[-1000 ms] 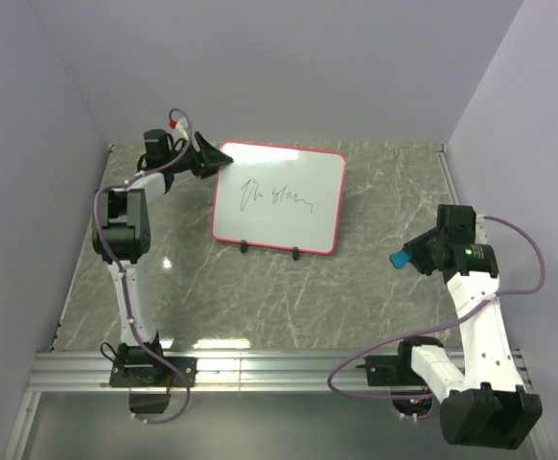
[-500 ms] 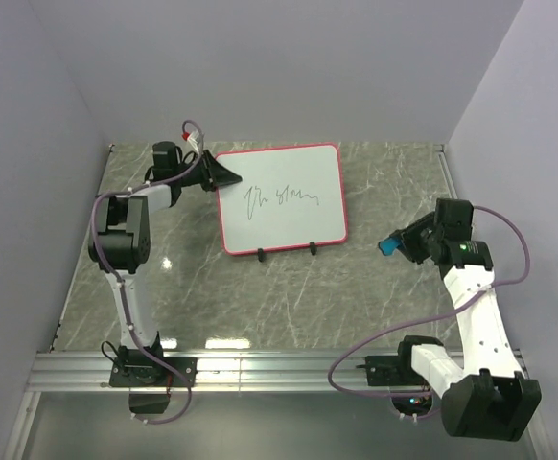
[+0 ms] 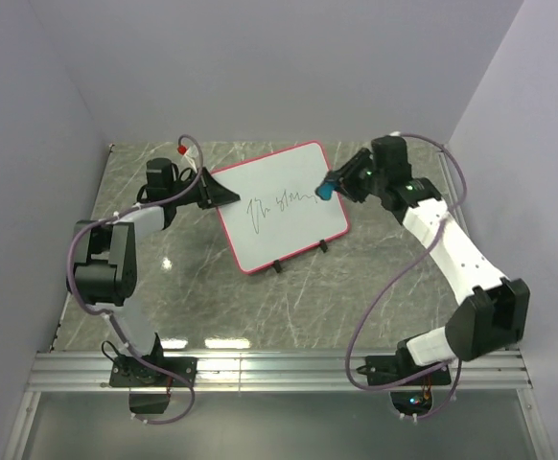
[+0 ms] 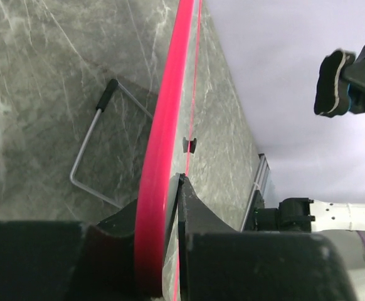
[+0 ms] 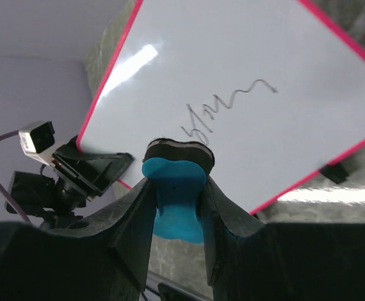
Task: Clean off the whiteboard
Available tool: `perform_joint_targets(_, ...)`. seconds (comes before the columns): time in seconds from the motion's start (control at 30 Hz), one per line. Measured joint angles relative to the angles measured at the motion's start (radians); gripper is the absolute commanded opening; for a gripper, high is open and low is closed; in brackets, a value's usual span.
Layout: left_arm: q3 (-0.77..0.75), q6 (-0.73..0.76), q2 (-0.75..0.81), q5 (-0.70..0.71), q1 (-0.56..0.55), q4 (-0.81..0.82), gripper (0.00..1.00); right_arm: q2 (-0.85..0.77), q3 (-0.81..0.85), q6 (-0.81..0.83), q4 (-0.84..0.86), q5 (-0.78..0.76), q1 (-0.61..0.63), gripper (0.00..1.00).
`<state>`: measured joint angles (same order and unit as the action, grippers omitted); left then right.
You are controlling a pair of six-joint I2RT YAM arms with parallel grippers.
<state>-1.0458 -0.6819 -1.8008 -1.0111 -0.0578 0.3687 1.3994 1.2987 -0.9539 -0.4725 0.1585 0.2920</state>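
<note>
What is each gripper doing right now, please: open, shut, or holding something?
Left gripper: shut on the pink rim of the whiteboard.
Right gripper: shut on the blue eraser.

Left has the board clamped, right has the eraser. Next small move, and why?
Probably ease the right gripper left across the whiteboard until the blue eraser reaches the left part of the scribble. The left wrist view shows the pad off the board face, the writing is unwiped, and the left gripper is shut on the pink rim, bracing it.
</note>
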Motion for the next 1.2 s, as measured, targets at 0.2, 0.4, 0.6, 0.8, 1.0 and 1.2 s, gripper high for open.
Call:
perform_joint_targets(0.2, 0.078, 0.032, 0.112, 0.093, -0.034, -0.039, 0.00, 0.188, 0.142, -0.018, 0.018, -0.004, 0.119, 0.00)
perform_joint_targets(0.4, 0.124, 0.033, 0.183, 0.164, -0.064, -0.064, 0.00, 0.422, 0.334, -0.024, -0.005, -0.010, 0.245, 0.00)
perform_joint_targets(0.6, 0.145, 0.036, 0.222, 0.195, -0.076, -0.095, 0.00, 0.531, 0.444, -0.027, -0.040, -0.011, 0.302, 0.00)
perform_joint_targets(0.8, 0.150, 0.058, 0.238, 0.196, -0.079, -0.129, 0.00, 0.567, 0.474, -0.020, -0.082, -0.053, 0.320, 0.00)
perform_joint_targets(1.0, 0.139, 0.079, 0.240, 0.186, -0.072, -0.182, 0.00, 0.604, 0.523, 0.005, -0.140, -0.112, 0.372, 0.00)
perform_joint_targets(1.2, 0.121, 0.092, 0.240, 0.185, -0.072, -0.222, 0.00, 0.594, 0.502, 0.010, -0.131, -0.139, 0.397, 0.00)
